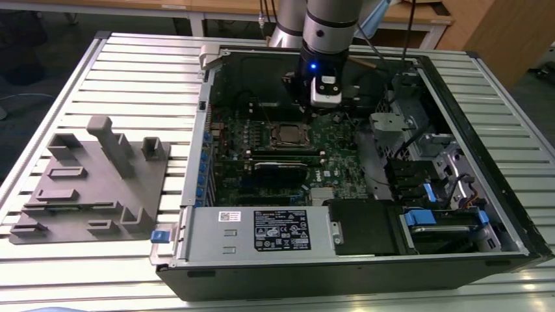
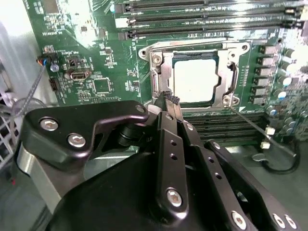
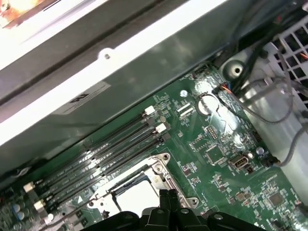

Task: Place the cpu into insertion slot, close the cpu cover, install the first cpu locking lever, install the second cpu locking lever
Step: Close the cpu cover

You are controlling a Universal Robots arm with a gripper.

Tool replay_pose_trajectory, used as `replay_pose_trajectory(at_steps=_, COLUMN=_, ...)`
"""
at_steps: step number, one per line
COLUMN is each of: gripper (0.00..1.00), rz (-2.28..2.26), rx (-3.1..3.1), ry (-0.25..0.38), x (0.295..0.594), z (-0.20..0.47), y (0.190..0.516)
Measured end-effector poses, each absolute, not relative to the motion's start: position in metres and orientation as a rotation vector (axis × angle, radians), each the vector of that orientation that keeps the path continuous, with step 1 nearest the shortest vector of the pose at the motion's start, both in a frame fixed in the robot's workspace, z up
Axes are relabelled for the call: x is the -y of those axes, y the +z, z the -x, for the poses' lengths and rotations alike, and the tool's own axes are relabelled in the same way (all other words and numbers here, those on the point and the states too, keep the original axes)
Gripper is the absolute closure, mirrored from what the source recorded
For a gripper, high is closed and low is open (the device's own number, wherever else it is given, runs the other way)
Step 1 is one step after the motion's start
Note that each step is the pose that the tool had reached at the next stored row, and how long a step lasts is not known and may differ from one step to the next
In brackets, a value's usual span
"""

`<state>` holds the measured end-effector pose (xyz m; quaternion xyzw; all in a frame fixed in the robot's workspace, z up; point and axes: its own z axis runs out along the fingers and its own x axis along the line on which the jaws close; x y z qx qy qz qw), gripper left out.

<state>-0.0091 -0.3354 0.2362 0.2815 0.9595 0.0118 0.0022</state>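
Cpu [image 2: 195,79] lies framed by the cpu cover [image 2: 227,77] in the second wrist view, fingers [image 2: 169,100] together just beside it.

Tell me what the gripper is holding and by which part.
Nothing. The gripper is shut and empty, beside the insertion slot where the cpu sits.

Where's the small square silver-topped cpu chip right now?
The cpu sits in the silver-rimmed insertion slot on the green motherboard, between banks of long black memory slots, close by the gripper in the second wrist view.
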Motion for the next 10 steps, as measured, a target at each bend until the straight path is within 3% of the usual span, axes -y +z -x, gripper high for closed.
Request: replay_pose_trajectory(at_steps=10, gripper=0.89, rz=-0.703, rx=-3.059, ry=0.04, x=0.3354, z=0.0091, y=0.2361)
